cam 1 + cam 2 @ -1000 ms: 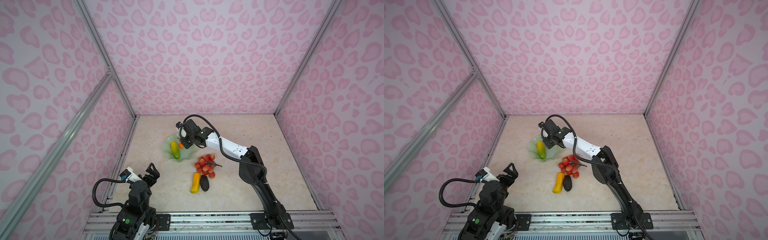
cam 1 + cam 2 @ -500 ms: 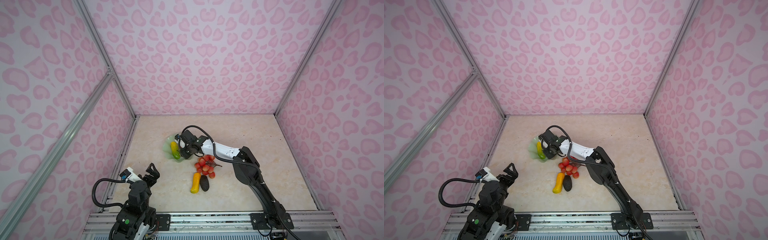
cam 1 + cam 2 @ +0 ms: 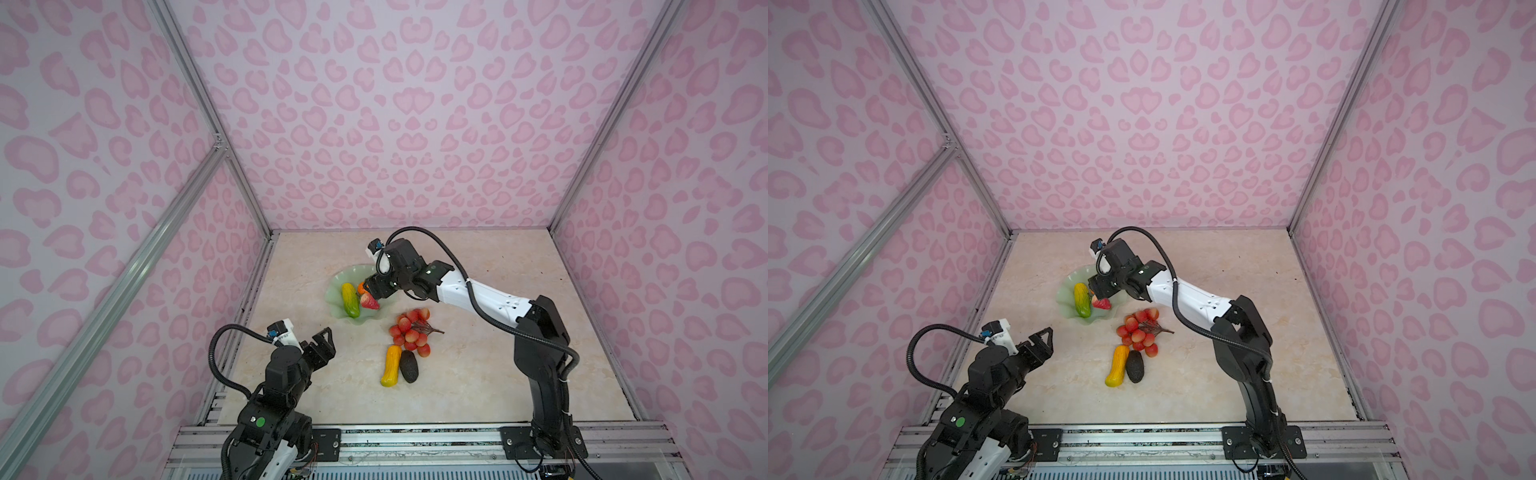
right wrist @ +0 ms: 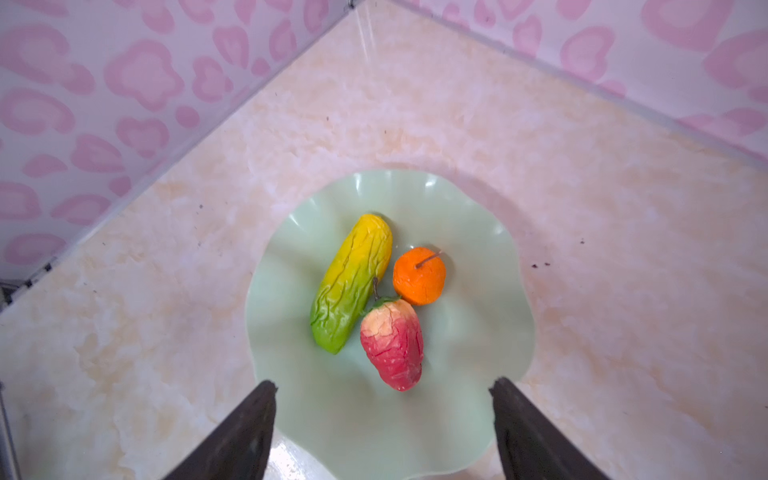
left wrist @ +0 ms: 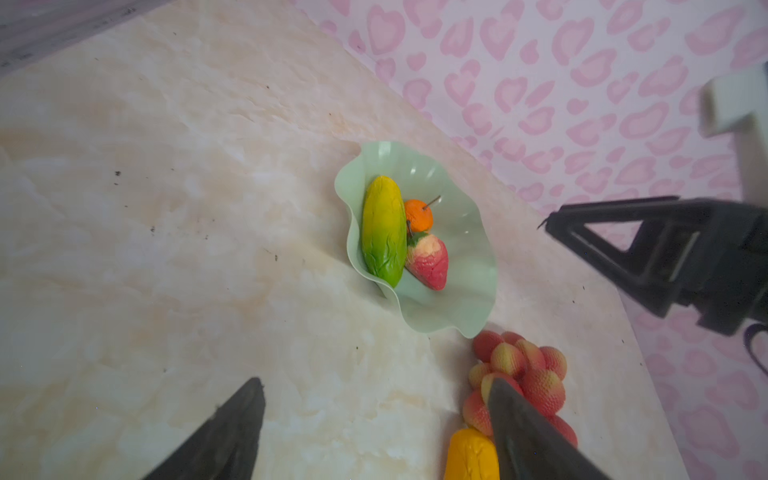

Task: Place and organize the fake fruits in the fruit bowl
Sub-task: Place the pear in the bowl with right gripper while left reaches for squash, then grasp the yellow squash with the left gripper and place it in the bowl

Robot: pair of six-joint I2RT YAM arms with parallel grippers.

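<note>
Right wrist view: right pincer [image 4: 384, 382] gaping, empty, above the fruit bowl [image 4: 478, 216]; strawberry [image 4: 392, 343], orange [image 4: 419, 276] and green-yellow fruit [image 4: 351, 282] lie inside, touching. Strawberry drop looks done.

Left wrist view: left pincer [image 5: 374, 384] wide apart too, holding nothing. Its finger [image 5: 519, 419] hides part of the grape bunch [image 5: 523, 365] beside the bowl, and the yellow-orange fruit [image 5: 471, 455] is cut off.

In a top view: avocado [image 3: 409, 366] on the desk [image 3: 478, 374] beside it. Next guess: lift clear, grab the grape bunch.

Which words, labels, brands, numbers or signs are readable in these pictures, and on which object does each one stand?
None: no view shows readable text.
The fruit bowl and the strawberry, seen close, carry no print.
The green dot low on the left arm is plain, without letters.
The walls bear only a pink pattern.
</note>
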